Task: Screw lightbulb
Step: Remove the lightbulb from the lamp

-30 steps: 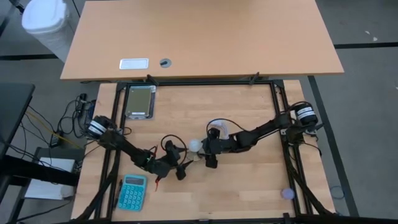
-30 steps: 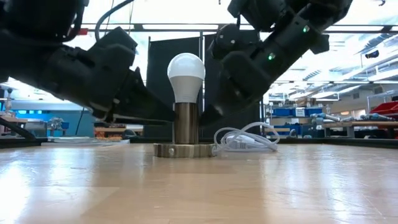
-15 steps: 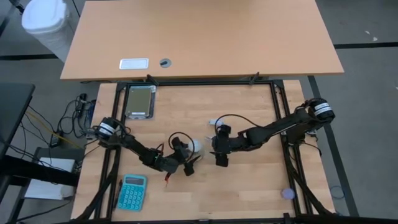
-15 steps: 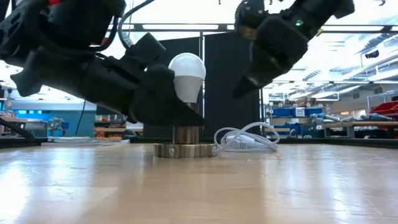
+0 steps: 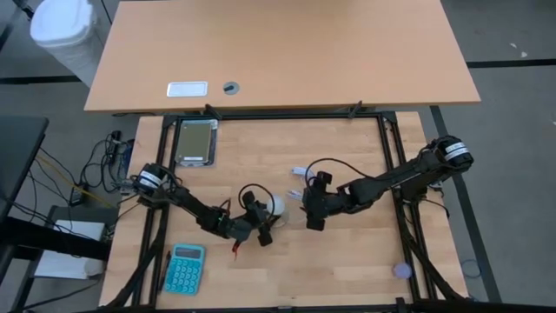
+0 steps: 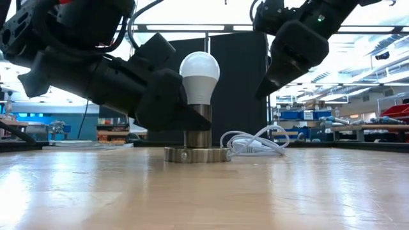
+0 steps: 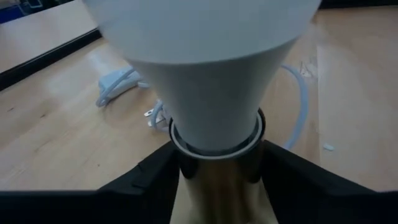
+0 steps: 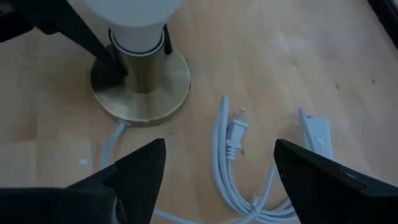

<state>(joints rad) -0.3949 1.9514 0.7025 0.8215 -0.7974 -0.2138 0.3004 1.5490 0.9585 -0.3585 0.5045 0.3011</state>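
Observation:
The white lightbulb (image 6: 199, 73) stands upright in a metal socket whose stem (image 6: 197, 131) rises from a round base (image 6: 196, 154) resting on the wooden table. The left wrist view shows the bulb (image 7: 211, 74) close up. My left gripper (image 5: 268, 215) reaches in from the table's left, closing around the stem just under the bulb. My right gripper (image 5: 313, 217) hangs open above and to the right of the bulb, touching nothing; its own view shows empty fingers (image 8: 217, 162) above the base (image 8: 140, 93). My left gripper has the socket's metal stem (image 7: 217, 180) between its two fingers, just below the bulb's narrow neck. The fingers (image 8: 112, 70) come nearly level from the table's left and near side, one on each side of the stem. The socket stands upright, its base on the table.
A white cord with plug (image 8: 236, 162) lies coiled right of and behind the socket (image 6: 252, 144). A teal calculator (image 5: 184, 268) lies near the front left, a silver tray (image 5: 195, 142) at the far left, a small purple disc (image 5: 401, 270) at the front right.
My left gripper has moved right toward the bulb and is closing around the socket's stem; the socket and bulb have slid slightly toward the table's right. My right gripper has drawn away from the bulb, up and toward the right edge, staying open.

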